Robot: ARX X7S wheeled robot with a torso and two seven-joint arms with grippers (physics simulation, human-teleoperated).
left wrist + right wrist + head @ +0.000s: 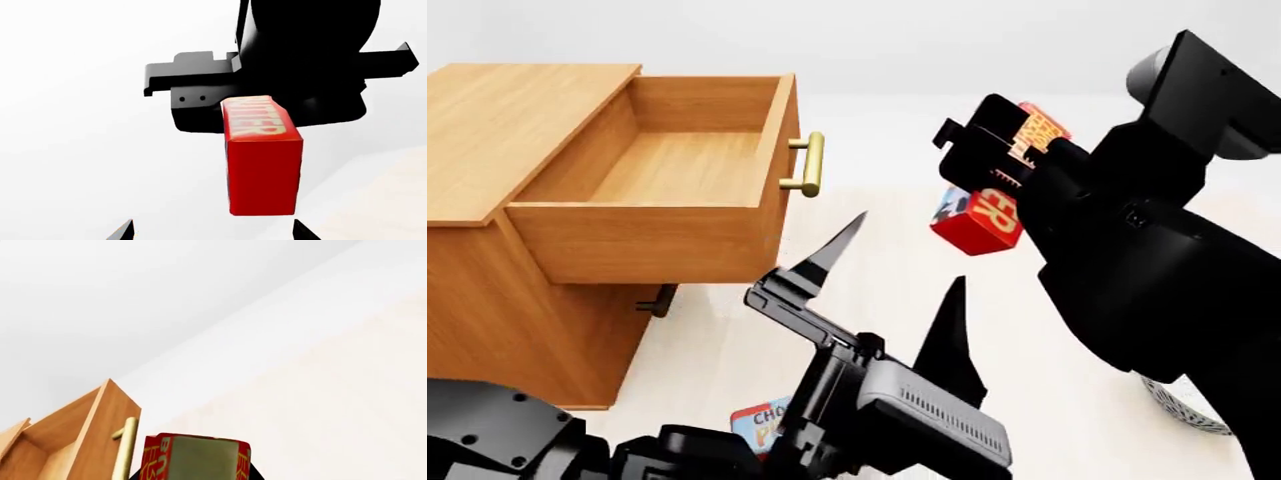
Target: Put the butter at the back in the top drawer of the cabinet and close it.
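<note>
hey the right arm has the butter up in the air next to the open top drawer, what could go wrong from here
1. The butter sits at the very tip of the right gripper, and the grip is mostly hidden, so it may slip and drop to the floor.
2. It is beside the top drawer, not over it, so moving across it could hit the handle.
3. The open left gripper sits just below that path, so the arms could collide.

The wall (868, 40) at the back is plain and white, with nothing on it. The floor (868, 330) is a pale cream color and looks smooth. Where the wall meets the floor there is a soft line. The light is bright and even all over, with only faint shadows. At the far right edge, low down, part of a round gray mesh thing (1188, 405) sits on the floor.
</note>
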